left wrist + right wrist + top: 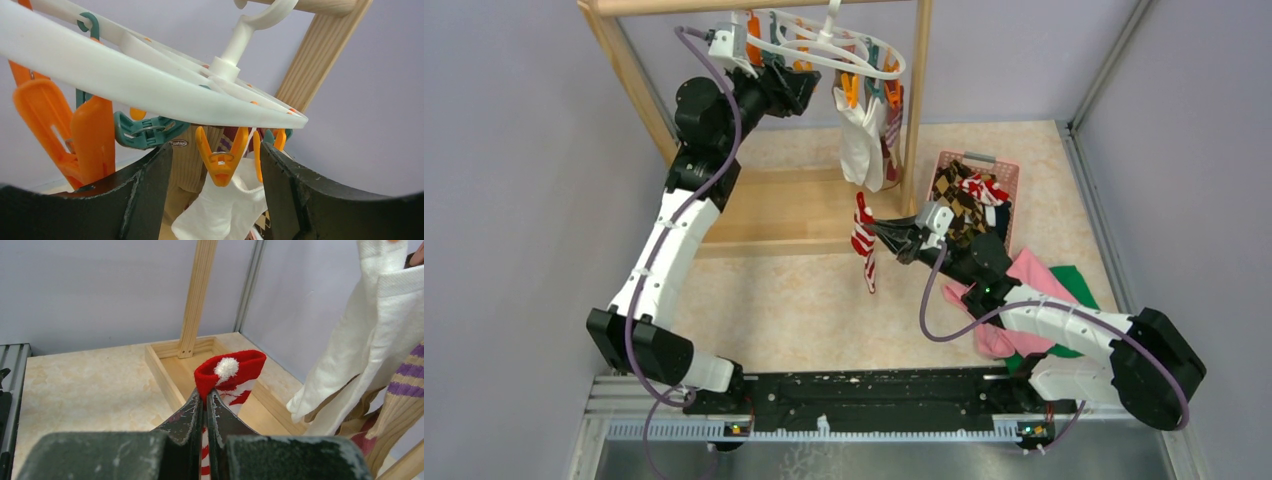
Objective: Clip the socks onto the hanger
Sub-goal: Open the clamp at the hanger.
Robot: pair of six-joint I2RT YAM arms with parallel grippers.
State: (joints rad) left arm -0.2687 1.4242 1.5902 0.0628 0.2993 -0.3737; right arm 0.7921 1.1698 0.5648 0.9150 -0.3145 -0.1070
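The white oval hanger (824, 45) hangs from the wooden rack's top bar, with orange and teal clips. A white sock (860, 150) and other socks hang clipped at its right side. My left gripper (796, 82) is open just under the hanger ring (150, 85), with an orange clip (220, 160) and the white sock (225, 205) between its fingers' line of sight. My right gripper (874, 232) is shut on a red-white striped sock (862, 240) by its red cuff (230, 370), holding it above the table in front of the rack.
The wooden rack (919, 110) stands on a wooden base tray (774, 215). A pink basket (1014, 175) at the right holds an argyle sock (959, 200) and others. Pink cloth (1024, 275) and green cloth (1074, 285) lie beside my right arm.
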